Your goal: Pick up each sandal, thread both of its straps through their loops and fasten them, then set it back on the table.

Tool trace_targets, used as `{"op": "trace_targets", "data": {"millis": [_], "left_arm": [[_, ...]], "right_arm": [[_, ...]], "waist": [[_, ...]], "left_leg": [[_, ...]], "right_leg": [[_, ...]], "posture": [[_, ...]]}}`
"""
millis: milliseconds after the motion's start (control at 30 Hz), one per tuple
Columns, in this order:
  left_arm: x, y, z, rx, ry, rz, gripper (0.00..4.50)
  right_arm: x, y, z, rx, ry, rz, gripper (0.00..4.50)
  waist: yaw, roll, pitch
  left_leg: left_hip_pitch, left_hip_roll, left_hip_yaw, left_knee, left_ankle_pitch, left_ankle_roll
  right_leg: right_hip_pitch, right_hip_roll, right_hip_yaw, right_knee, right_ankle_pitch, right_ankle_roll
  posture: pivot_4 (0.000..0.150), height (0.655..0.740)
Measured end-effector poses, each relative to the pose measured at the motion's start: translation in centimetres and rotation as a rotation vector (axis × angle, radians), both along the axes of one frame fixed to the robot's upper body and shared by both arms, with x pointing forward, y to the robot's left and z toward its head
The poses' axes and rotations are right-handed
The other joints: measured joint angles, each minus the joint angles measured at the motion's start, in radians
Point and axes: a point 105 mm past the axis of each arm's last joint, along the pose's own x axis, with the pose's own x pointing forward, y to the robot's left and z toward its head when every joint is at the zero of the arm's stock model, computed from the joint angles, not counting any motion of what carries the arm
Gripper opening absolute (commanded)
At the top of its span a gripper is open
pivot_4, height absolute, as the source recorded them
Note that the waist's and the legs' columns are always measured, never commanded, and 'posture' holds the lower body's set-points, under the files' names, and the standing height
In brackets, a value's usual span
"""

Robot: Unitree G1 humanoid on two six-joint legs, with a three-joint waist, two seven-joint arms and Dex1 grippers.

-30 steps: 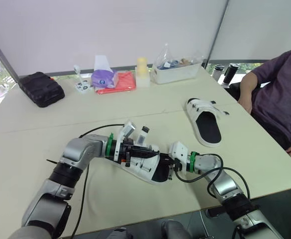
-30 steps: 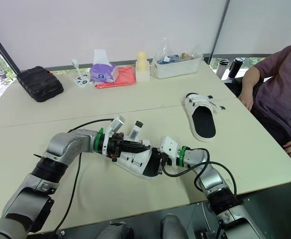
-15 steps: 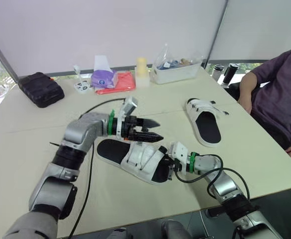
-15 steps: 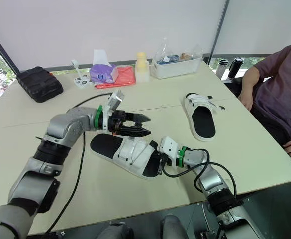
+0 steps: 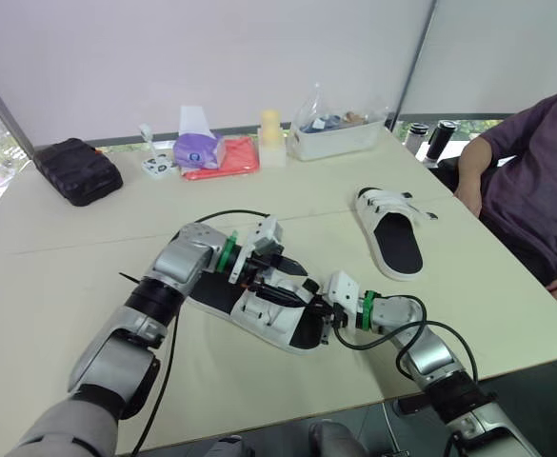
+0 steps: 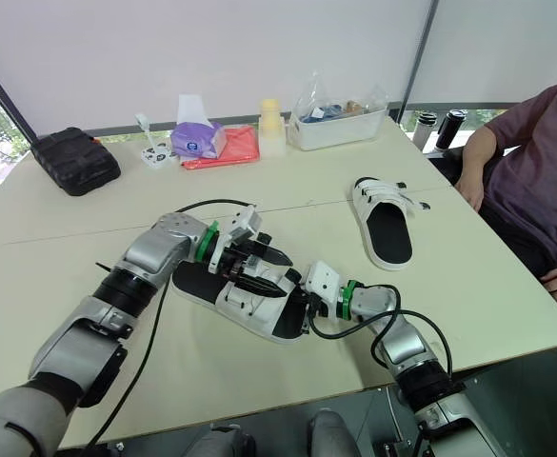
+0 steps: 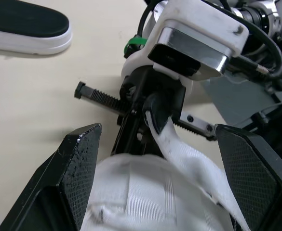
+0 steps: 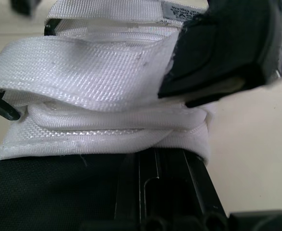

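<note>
The near sandal [image 5: 259, 314], white with a black footbed, lies on the table in front of me. My left gripper [image 5: 292, 283] hovers open over its straps. In the left wrist view its fingers [image 7: 78, 173] stand wide on either side of a white strap [image 7: 179, 159]. My right gripper [image 5: 331, 321] is shut on the toe end of this sandal, tucked under the white strap edge [image 8: 107, 130]. The second sandal [image 5: 392, 233] lies flat at the far right, straps across its top.
A person [image 5: 535, 181] sits at the right edge of the table. Along the back stand a black pouch [image 5: 78, 169], a tissue pack [image 5: 200, 148], a red cloth [image 5: 235, 157], a yellow bottle [image 5: 273, 138] and a clear tub [image 5: 340, 133]. A black cable [image 5: 202, 219] trails off my left arm.
My left gripper let go of the straps, lifted away open, then came back down over them, still open. The right gripper and the sandal stayed put.
</note>
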Motion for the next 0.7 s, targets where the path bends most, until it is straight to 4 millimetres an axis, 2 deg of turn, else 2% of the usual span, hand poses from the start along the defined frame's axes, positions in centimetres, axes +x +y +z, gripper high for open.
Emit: {"op": "trace_targets", "data": {"millis": [167, 200, 367, 567, 700], "left_arm": [[-0.1, -0.9, 0.2, -0.026, 0.037, -0.013, 0.49], [-0.2, -0.9, 0.3, -0.029, 0.040, -0.019, 0.09], [-0.3, -0.7, 0.7, -0.052, 0.067, -0.018, 0.02], [-0.4, -0.4, 3.9, -0.168, 0.136, 0.006, 0.02], [0.3, -0.1, 3.5, -0.151, 0.121, 0.058, 0.02]], "right_arm": [[-0.1, 0.0, 0.0, 0.002, -0.002, -0.004, 0.00], [-0.1, 0.0, 0.0, 0.002, -0.002, -0.004, 0.00], [-0.1, 0.0, 0.0, 0.003, -0.003, -0.006, 0.00], [0.0, 0.0, 0.1, 0.007, -0.009, -0.014, 0.00], [0.0, 0.0, 0.1, 0.007, -0.009, -0.015, 0.00]], "waist": [[-0.001, 0.000, 0.000], [-0.001, 0.000, 0.000], [0.000, 0.000, 0.000], [-0.001, 0.000, 0.000], [0.000, 0.000, 0.000]], "left_leg": [[0.000, 0.000, 0.000, 0.000, 0.000, 0.000], [0.000, 0.000, 0.000, 0.000, 0.000, 0.000], [0.000, 0.000, 0.000, 0.000, 0.000, 0.000], [0.000, 0.000, 0.000, 0.000, 0.000, 0.000], [0.000, 0.000, 0.000, 0.000, 0.000, 0.000]], "right_leg": [[0.000, 0.000, 0.000, 0.000, 0.000, 0.000], [0.000, 0.000, 0.000, 0.000, 0.000, 0.000], [0.000, 0.000, 0.000, 0.000, 0.000, 0.000], [0.000, 0.000, 0.000, 0.000, 0.000, 0.000], [0.000, 0.000, 0.000, 0.000, 0.000, 0.000]], "posture": [[0.150, 0.7400], [0.150, 0.7400], [0.150, 0.7400], [0.150, 0.7400], [0.150, 0.7400]]}}
